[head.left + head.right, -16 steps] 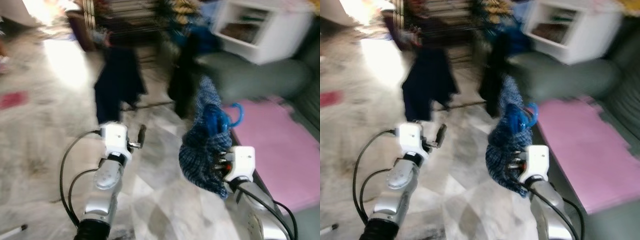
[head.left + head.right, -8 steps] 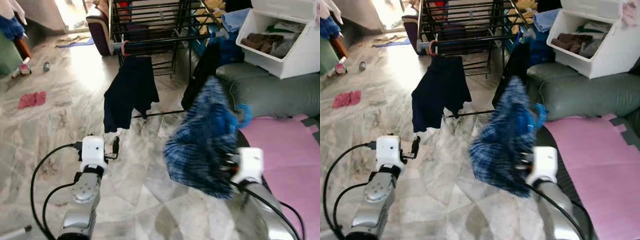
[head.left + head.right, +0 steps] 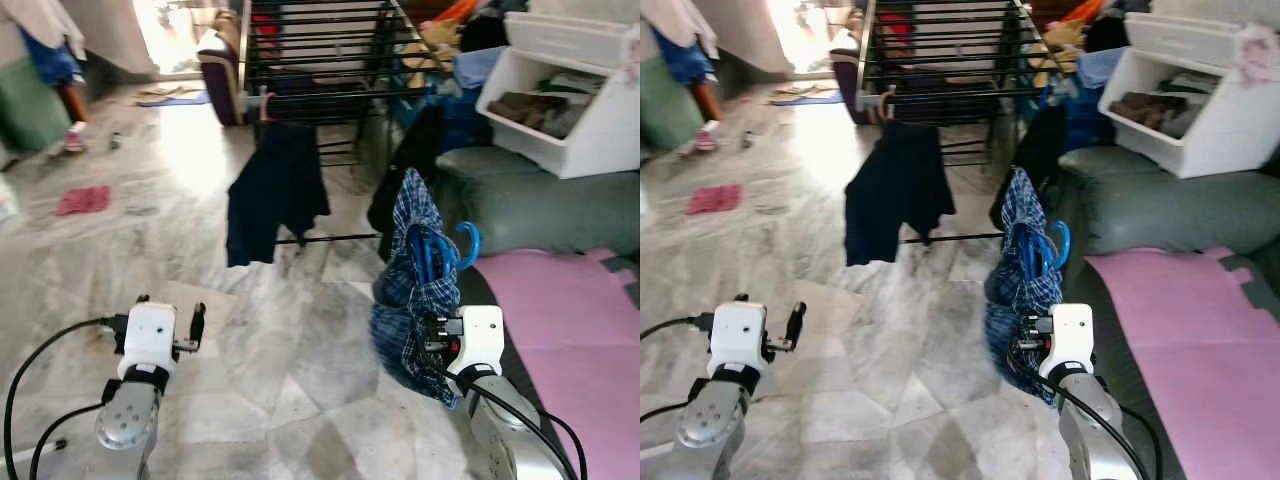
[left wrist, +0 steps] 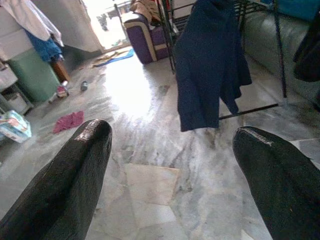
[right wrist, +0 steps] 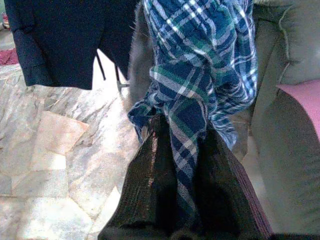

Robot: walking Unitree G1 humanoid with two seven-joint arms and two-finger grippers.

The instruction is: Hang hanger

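Note:
My right gripper (image 5: 182, 150) is shut on a blue plaid shirt (image 3: 410, 290) that hangs bunched on a blue hanger; the hanger's hook (image 3: 465, 245) sticks up beside the cloth. The shirt is pinched between the fingers (image 5: 147, 185). It is held low, in front of a black drying rack (image 3: 320, 40). A navy garment (image 3: 278, 195) and a black one (image 3: 410, 160) hang from that rack. My left gripper (image 4: 172, 132) is open and holds nothing, low on the left over the marble floor.
A grey-green sofa (image 3: 540, 205) with a pink mat (image 3: 570, 330) stands close on the right, a white bin (image 3: 570, 90) of clothes above it. A purple seat (image 3: 222, 70) stands behind the rack. A red cloth (image 3: 82, 200) lies on the floor at the left.
The whole picture has shifted and sharpened, so the camera moved. The plaid shirt, swinging and blurred before, still swings from my right gripper. The left gripper stays open.

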